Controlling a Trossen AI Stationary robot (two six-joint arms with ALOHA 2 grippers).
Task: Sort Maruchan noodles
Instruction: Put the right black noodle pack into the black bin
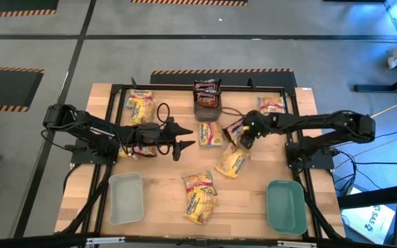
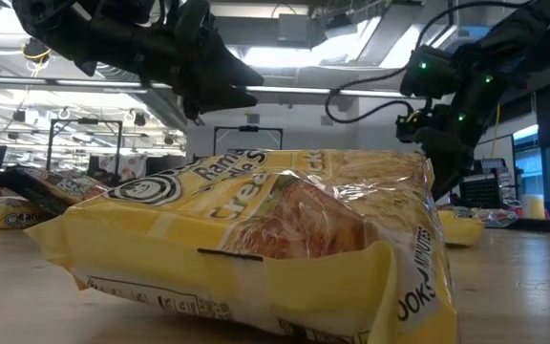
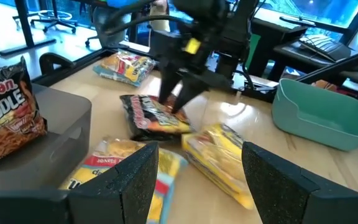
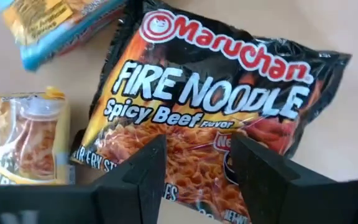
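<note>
Across the wooden table (image 1: 164,189) packets lie scattered; our target, the dark Fire Noodle packet (image 4: 210,118), is held at centre in the right gripper (image 4: 194,180), fingers closed on it. We should hold 1 edge squarely. Left gripper (image 1: 185,145) waits spread, to the left.

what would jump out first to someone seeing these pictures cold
Ramen packets lie scattered over the wooden table, with a dark Fire Noodle packet held in the closed right gripper near the middle. The open left gripper hovers left of centre. A grey tray and a teal tray wait at the front edge.
</note>
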